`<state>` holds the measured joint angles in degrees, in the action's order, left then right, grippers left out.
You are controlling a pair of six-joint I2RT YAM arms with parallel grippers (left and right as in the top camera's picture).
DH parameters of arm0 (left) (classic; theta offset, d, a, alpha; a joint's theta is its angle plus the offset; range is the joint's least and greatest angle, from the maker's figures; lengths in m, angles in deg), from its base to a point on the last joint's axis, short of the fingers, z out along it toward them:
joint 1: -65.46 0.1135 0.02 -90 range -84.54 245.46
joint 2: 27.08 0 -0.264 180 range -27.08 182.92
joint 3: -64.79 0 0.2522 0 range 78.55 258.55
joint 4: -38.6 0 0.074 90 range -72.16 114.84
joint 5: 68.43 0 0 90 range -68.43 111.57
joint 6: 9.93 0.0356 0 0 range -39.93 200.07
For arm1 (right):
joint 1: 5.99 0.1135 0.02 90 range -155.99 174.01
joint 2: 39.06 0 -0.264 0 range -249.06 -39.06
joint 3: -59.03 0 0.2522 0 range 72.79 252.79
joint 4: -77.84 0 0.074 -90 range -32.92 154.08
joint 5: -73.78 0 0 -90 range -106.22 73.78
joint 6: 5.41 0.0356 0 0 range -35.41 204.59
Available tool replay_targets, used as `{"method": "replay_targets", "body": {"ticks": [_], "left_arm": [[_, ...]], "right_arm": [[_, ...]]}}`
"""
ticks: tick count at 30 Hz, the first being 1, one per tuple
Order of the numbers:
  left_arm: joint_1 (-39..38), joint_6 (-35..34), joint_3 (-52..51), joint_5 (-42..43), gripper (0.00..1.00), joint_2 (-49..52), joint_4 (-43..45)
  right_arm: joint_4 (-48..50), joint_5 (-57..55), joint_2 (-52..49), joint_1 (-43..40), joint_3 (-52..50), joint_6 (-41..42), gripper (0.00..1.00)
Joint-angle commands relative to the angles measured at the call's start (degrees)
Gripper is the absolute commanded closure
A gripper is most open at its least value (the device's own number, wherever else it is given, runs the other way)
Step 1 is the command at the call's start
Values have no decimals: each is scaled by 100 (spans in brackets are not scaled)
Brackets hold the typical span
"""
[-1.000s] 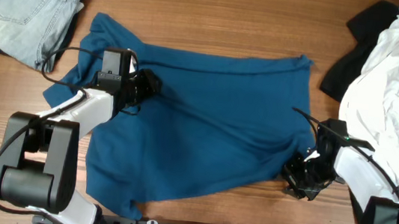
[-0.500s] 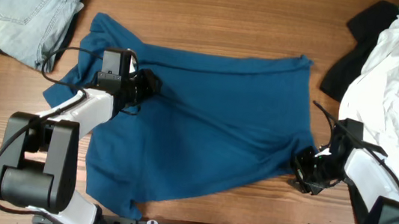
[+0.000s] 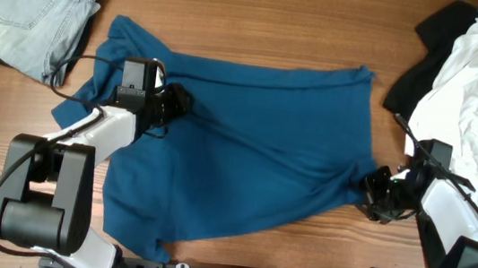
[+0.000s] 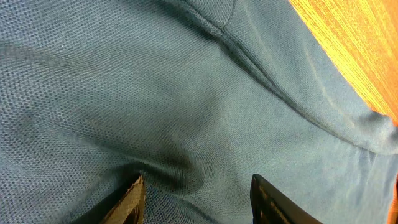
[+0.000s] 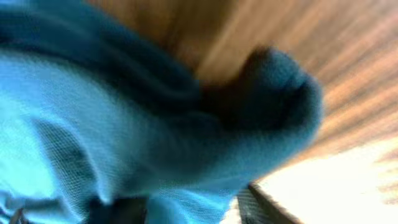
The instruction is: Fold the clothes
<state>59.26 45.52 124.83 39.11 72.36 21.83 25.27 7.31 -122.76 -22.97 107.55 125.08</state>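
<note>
The teal-blue shirt (image 3: 247, 144) lies spread and wrinkled across the middle of the table. My left gripper (image 3: 175, 101) sits on its upper left part, near a sleeve. Its fingers (image 4: 194, 196) are parted over the shirt's fabric (image 4: 186, 93). My right gripper (image 3: 379, 191) is at the shirt's lower right corner. In the blurred right wrist view its fingers (image 5: 186, 208) are half open around a bunch of teal cloth (image 5: 124, 124). A taut crease runs across the shirt between the two grippers.
Pale-blue jeans (image 3: 32, 7) lie folded at the back left on dark cloth. A white garment (image 3: 471, 115) with black cloth (image 3: 422, 69) lies along the right edge, close to my right arm. Bare wood (image 3: 261, 19) shows behind the shirt.
My right gripper has moved right and toward the back, and the shirt's lower right corner has gone with it. The left gripper has not moved.
</note>
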Motion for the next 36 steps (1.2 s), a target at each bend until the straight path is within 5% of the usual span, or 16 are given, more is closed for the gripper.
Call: {"method": "replay_targets", "body": {"ticks": [1, 3, 6, 12, 21, 22, 23, 26, 36], "left_arm": [[52, 133, -39, 72, 46, 55, -57], [52, 136, -39, 72, 46, 55, -68], [52, 133, -39, 114, 46, 55, -63], [52, 136, -39, 111, 45, 55, -66], [52, 133, -39, 168, 45, 52, -72], [52, 133, -39, 234, 35, 52, -57], [52, 133, -39, 293, 15, 52, -37], [52, 133, -39, 348, 0, 50, 4], [96, 136, -33, 494, 1, -422, -72]], "right_arm": [[72, -1202, -245, -31, -173, -140, 30], [76, -1279, -363, -31, -173, -149, 29], [127, -1274, -619, -31, -173, -151, 44], [463, -841, -1182, -31, -173, -146, 96], [772, -691, -1294, -26, -96, -299, 96], [772, -693, -1294, -26, -81, -302, 96], [772, -691, -1294, -26, -68, -302, 96], [785, -695, -1294, -26, -59, -310, 96], [949, -693, -1294, -26, -59, -343, 96]]}}
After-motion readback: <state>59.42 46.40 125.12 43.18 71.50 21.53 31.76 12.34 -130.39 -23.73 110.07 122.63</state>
